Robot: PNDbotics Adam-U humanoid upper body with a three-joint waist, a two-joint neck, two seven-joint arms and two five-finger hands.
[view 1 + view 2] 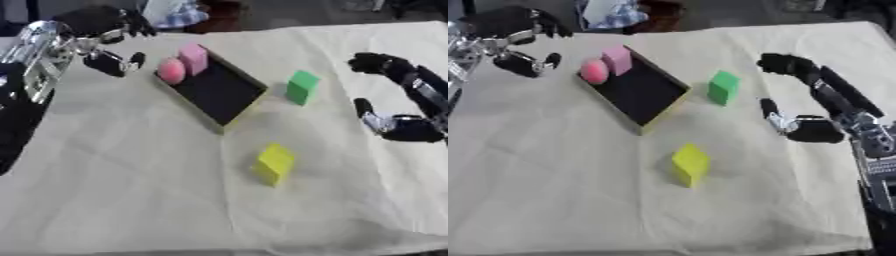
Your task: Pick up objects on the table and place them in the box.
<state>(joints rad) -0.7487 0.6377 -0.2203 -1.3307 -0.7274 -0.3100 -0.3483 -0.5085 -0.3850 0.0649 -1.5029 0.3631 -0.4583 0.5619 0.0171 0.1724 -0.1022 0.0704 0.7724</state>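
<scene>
A shallow dark box (229, 102) holds a pink ball (171, 70) and pink block (193, 58). Green cube (302, 87) and yellow cube (275, 163) sit on the cloth-covered surface (131, 190). Both the left hand (109, 47) and the right hand (798, 100) hang open, holding nothing.

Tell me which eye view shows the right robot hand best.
The right eye view: the right robot hand sits well inside the frame with its forearm visible, empty, between the green block and the table's right edge. The left eye view shows the same robot hand pushed against the picture's right edge, with its forearm cut off.

L hand (101, 37) raised far left, R hand (807, 102) mid-right, both w/ fingers spread, empty.
</scene>
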